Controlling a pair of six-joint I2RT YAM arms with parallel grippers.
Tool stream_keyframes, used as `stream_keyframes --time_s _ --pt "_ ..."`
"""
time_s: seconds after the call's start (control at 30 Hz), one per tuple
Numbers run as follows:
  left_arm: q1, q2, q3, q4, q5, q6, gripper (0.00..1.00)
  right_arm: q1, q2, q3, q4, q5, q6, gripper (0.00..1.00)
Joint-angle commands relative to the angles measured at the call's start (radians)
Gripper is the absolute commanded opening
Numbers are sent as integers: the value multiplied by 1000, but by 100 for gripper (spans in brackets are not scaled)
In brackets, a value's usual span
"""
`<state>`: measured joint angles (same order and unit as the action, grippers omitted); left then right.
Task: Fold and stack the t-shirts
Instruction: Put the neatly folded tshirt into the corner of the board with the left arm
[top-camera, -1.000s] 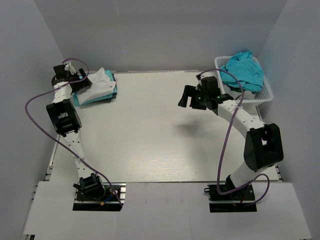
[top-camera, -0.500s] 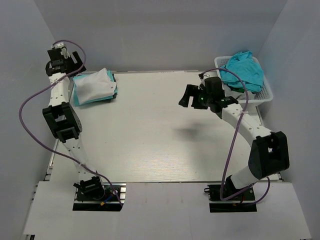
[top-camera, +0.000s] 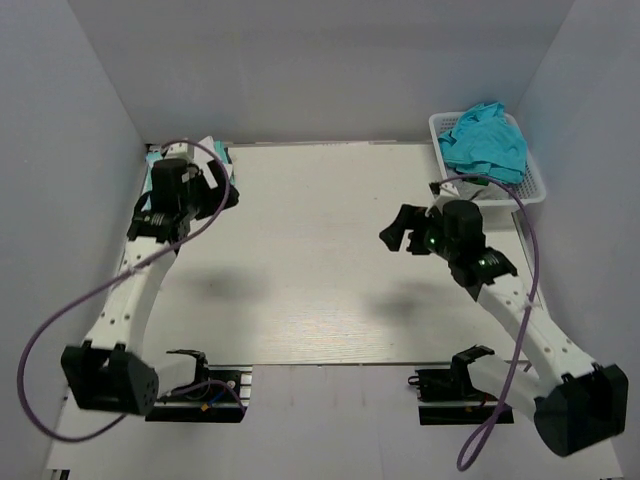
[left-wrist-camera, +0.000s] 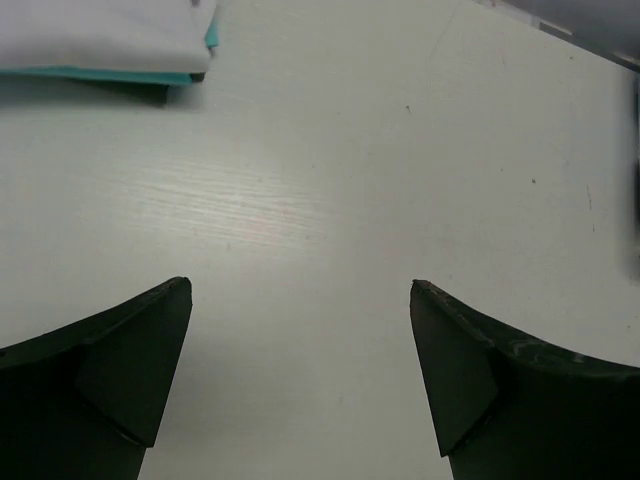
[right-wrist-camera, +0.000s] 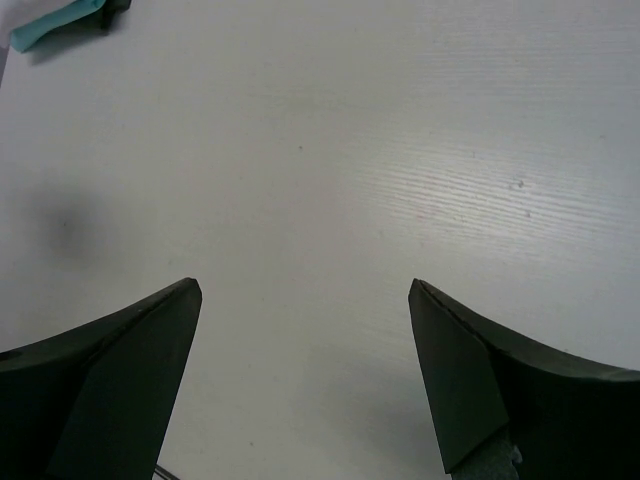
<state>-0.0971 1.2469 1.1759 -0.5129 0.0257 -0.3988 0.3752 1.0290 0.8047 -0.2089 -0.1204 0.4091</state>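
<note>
Far-left corner of the bench (top-camera: 320, 270): a folded stack, with a white t-shirt (left-wrist-camera: 100, 30) lying flat on top of a teal t-shirt (left-wrist-camera: 120, 75) whose edge peeks out underneath. From the top view, only a sliver of that white t-shirt (top-camera: 212, 150) to be seen, mostly hidden behind the left arm.

Just beside the stack, toward the bench's middle: left claw (top-camera: 222, 190), released, fingers (left-wrist-camera: 120, 370) spread wide with nothing between them. Below it in the left wrist view, only bare pale wood-grain, the stack lying past the fingertips at the upper left and not touched.

Right side of the bench, well apart from the stack: right claw (top-camera: 397, 232), likewise released and empty, facing left toward the centre. In the right wrist view, right claw (right-wrist-camera: 305, 285) hanging over bare surface, with a scrap of teal cloth (right-wrist-camera: 55, 25) at the far upper-left corner.

Far-right corner: a white lattice basket (top-camera: 530, 185) with crumpled teal t-shirts (top-camera: 485, 140) heaped in it, unfolded and spilling above the rim. No contact between basket and right claw.

Along each arm, a loose purple cable (top-camera: 60, 320).
</note>
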Motion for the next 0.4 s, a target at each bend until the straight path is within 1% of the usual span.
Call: stream_keyframes --time_s 0.0,0.03,0.07,0.1,0.2,0.27,0.37 --pt "-1 -110 -56 -39 -96 -69 100 -1 -111 -87 -23 59 13 90" --pt "-1 -130 -68 -86 -121 -69 100 1 -125 -100 -32 77 13 90" --pt "-10 -171 -68 -99 -130 -69 100 4 -165 -114 -30 79 17 90" --pt "-10 -191 -79 -99 -151 -69 100 -1 -208 -158 -26 77 20 90" --pt "-19 -242 -91 -108 -161 -78 100 2 -270 -200 -1 71 25 90" --pt "-19 -262 -91 -122 -161 -78 100 2 -283 -220 23 68 28 90" --pt "-19 -262 -82 -165 -216 -69 100 4 -273 -225 51 27 22 90"
